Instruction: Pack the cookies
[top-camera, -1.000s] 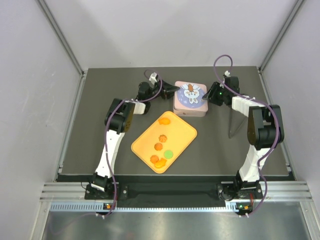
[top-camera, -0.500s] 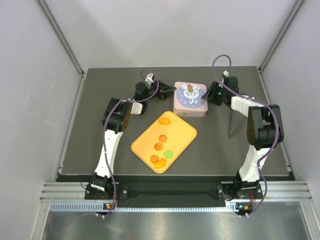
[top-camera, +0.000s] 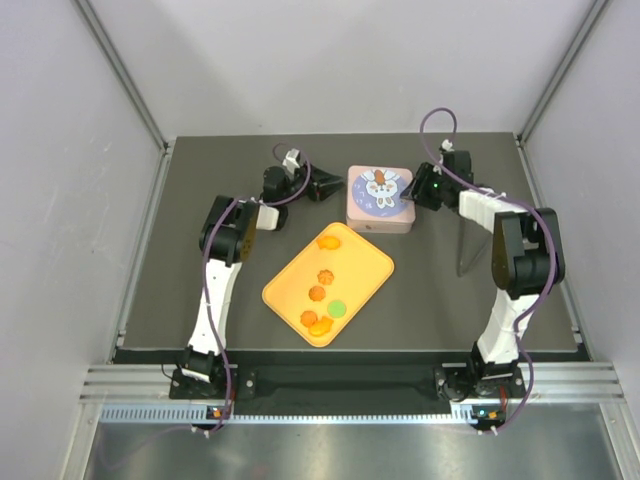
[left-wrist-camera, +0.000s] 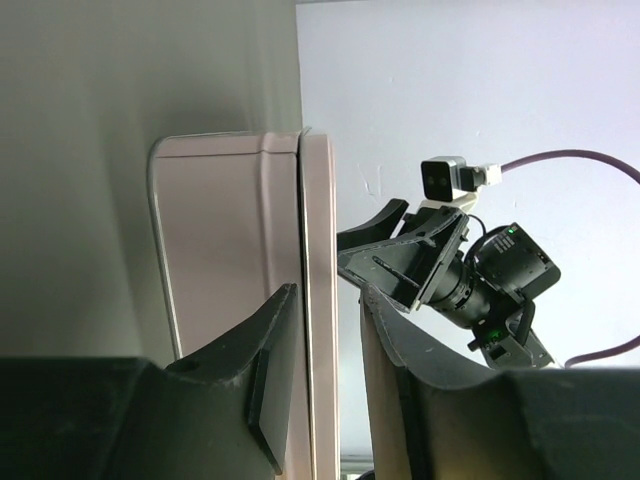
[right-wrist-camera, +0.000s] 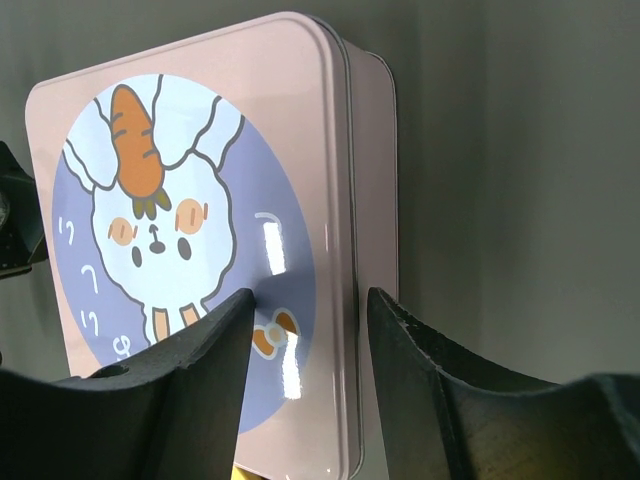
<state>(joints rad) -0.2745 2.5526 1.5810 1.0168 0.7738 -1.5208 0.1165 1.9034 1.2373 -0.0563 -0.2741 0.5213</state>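
The cookies (top-camera: 323, 277) lie on the orange tray (top-camera: 372, 262) at the middle of the worktop (top-camera: 430, 300). Near the far edge, the closed pink tin (top-camera: 380, 195) sits between the left gripper (top-camera: 328, 185) and the right gripper (top-camera: 412, 193), each with its fingers apart.

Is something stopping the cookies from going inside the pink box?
Yes. The bunny lid is on the pink tin, shutting it. The cookies lie on the orange tray, nearer the arms. The left pincer and right pincer are open beside the tin.
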